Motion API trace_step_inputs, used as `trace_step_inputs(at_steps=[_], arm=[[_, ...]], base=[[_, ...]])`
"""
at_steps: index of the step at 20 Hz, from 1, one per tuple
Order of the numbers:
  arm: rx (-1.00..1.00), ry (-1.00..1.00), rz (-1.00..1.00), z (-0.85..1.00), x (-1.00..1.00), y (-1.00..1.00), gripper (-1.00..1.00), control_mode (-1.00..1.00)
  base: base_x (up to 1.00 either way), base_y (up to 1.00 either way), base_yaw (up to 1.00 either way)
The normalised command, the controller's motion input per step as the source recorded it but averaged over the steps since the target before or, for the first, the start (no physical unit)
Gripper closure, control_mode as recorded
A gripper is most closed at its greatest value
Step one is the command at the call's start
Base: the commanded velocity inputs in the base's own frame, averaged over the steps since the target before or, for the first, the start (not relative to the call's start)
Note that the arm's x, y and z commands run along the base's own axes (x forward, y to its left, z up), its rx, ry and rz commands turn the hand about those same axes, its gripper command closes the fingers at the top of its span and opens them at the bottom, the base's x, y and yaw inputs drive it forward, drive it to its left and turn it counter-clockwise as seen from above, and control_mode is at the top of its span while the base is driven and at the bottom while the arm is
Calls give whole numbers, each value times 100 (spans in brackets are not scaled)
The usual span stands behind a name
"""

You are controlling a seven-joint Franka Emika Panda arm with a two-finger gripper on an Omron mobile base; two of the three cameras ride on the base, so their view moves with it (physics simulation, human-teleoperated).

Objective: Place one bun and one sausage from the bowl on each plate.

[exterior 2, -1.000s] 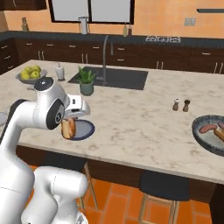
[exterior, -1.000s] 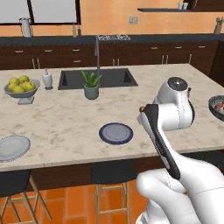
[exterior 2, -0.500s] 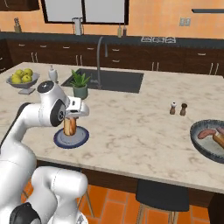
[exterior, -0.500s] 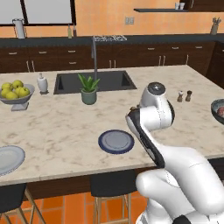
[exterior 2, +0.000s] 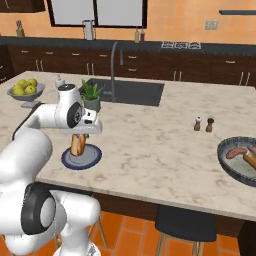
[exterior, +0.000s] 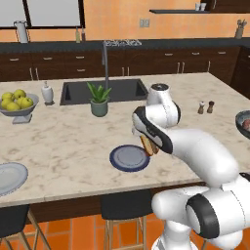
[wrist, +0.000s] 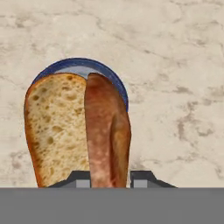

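The robot's hand (exterior 2: 78, 141), clamped on a bun (exterior 2: 76, 145), hangs at the edge of the nearer blue-rimmed plate (exterior 2: 81, 157) at the lower left of the right base view, the bun held upright with its lower end just above or perhaps touching the plate; which of the two cannot be told. Half a second earlier the same load was not yet over this plate, and a second ago the base was further off, so the whole kitchen has slid across both base views as the robot drove in; the plate itself has not moved on the bench (exterior 2: 150, 145). From the hand camera the bun (wrist: 57, 131) shows its cut crumb face beside a brown crust, with the plate (wrist: 107, 72) peeking out behind it at upper centre. In the left base view the bun (exterior: 148, 145) sits at the right edge of that plate (exterior: 128, 158), while the second plate (exterior: 10, 177) waits bare at the far left. The wide dark bowl (exterior 2: 241, 161), at the right edge, holds sausages (exterior 2: 236, 152). The carry is not finished: the bun must still come over the plate before release, and neither plate has a sausage yet.
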Motion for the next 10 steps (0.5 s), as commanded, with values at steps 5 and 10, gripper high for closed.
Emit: trace_step_inputs(at_steps=[5, 10], arm=[[6, 28, 8, -56, -2, 7, 100, -100], [0, 9, 2, -68, 53, 49, 100, -100]], base=[[0, 0, 0], [0, 0, 0]])
